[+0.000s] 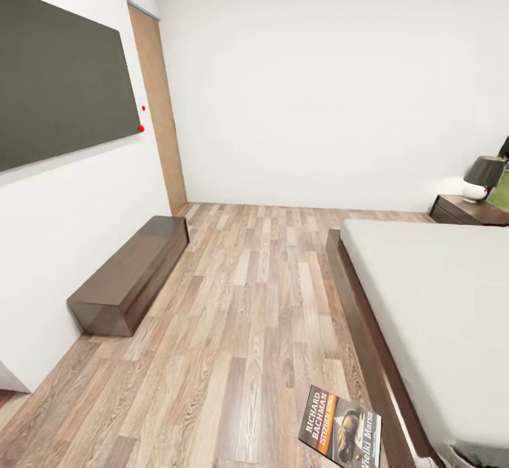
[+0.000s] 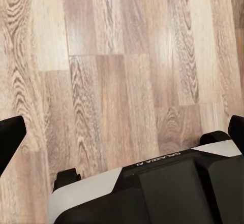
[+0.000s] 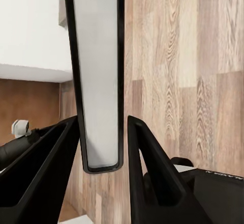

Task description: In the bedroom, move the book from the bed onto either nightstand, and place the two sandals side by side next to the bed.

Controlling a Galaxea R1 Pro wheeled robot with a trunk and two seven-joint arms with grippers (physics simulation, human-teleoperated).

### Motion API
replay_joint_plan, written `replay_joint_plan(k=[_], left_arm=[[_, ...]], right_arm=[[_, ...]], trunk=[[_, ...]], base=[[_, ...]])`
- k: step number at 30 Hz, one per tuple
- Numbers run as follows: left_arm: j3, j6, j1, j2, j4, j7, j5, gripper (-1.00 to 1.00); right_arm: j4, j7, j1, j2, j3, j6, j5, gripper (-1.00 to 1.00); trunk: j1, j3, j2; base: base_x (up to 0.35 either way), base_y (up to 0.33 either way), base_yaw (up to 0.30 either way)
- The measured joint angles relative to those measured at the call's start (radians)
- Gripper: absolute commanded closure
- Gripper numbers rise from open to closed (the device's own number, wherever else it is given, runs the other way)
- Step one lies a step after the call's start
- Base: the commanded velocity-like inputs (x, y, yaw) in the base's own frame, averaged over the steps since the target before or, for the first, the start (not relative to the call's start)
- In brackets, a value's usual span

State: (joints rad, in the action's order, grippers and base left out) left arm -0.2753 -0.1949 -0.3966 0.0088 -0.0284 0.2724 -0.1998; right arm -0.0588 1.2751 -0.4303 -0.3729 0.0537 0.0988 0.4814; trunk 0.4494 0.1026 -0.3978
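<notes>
Gripping the book [image 3: 99, 82] edge-on in the right claw [image 3: 101, 148]: in the right wrist view the thin pale page edge with its dark cover rim stands between the two black fingers [image 3: 147, 153], pinched on both sides. In the head view the book [image 1: 341, 428] shows at the bottom edge, right of centre, cover up, "Richard Bachman" and orange band readable, over the floor [image 1: 240, 312] just beside the bed frame.

Left claw [image 2: 122, 132]: only two dark finger tips at the left and right edges of the left wrist view, wide apart, spread open, nothing between them but plank floor.

Bed [image 1: 438, 298] fills the right side of the head frame, pale mattress on a dark frame. Nightstand [image 1: 466, 210] at right edge, mid-height, beyond the bed, with a dark-shaded lamp [image 1: 483, 174] on its top. Low dark bench [image 1: 131, 273] along the left wall, under a big dark panel [image 1: 60, 75] at upper left. Door [image 1: 159, 111] in the far left corner.
</notes>
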Motion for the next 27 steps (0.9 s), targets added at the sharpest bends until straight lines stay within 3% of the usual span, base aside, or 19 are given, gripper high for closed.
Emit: replay_joint_plan(k=[27], left_arm=[[0.0, 0.0, 0.0, 0.017, -0.002, -0.003, 0.0, -1.0]], right_arm=[[0.0, 0.0, 0.0, 0.0, -0.003, 0.0, 0.0, 1.0]], trunk=[[0.0, 0.0, 0.0]], base=[[0.0, 0.0, -0.255]])
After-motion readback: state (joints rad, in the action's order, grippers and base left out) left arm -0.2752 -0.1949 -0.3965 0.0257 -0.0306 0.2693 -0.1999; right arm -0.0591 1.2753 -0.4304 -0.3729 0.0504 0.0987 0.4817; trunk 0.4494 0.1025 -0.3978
